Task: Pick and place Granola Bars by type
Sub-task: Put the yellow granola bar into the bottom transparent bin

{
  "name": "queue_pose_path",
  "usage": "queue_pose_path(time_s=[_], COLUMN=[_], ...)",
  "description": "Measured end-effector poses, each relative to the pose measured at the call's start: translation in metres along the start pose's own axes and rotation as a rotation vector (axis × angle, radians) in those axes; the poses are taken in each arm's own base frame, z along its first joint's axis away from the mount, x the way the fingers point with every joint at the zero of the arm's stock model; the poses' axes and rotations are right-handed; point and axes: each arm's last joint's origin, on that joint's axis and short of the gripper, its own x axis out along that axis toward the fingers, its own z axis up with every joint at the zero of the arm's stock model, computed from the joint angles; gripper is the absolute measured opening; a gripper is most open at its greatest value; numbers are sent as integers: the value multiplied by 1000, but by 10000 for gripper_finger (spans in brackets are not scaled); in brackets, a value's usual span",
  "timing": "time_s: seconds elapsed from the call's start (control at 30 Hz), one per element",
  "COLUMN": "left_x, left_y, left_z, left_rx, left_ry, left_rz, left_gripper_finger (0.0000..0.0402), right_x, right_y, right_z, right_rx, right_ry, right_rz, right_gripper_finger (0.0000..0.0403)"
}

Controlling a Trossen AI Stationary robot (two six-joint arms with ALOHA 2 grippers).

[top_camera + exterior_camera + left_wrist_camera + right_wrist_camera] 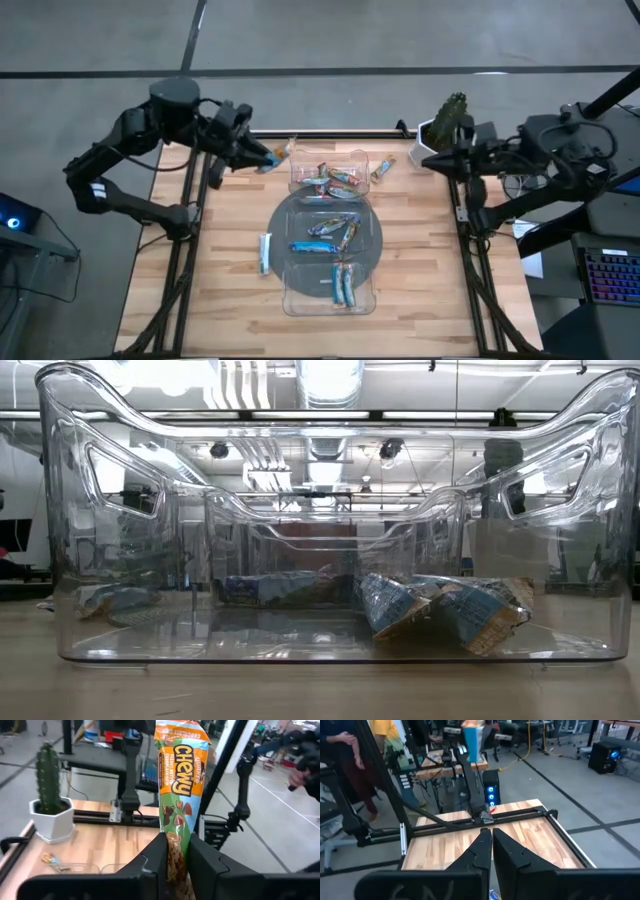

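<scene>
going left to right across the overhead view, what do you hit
left gripper holding an orange granola bar → light blue bar lying alone on the table → clear tray with bars inside → loose bar beside the tray → potted cactus → right gripper

High view: overhead, straight down, far enough to take in the whole tabletop (230, 300), both arms and floor around. Low view: at tabletop height, looking level across, pressed close to the clear tray (330, 650) so its walls fill the frame; room ceiling behind. Left wrist view: rides the left arm, looks forward past the left gripper (176, 855) across the tabletop's far edge to a potted cactus (48, 785) and the right arm's base. Right wrist view: looks past the right gripper (491, 845) across bare tabletop toward the left arm and the room, a person (345, 765) at the side. High and left wrist views share the cactus; high and low share the tray.
</scene>
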Motion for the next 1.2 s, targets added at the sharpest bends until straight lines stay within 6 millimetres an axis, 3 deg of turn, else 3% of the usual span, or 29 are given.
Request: queue_pose_path(time_s=[0.23, 0.63, 1.2], left_x=[26, 76, 159], left_y=[-10, -29, -38], left_z=[-1, -5, -48], left_rx=[-4, -11, -35], left_ry=[87, 350, 639], left_rz=[-31, -46, -121], left_gripper_finger=[48, 48, 48], right_x=[-23, -30, -30], right_y=[-6, -10, -11], right_z=[-5, -19, -23], right_rx=[23, 30, 39], right_ry=[17, 151, 189], right_rz=[-7, -29, -40], right_gripper_finger=[8, 8, 8])
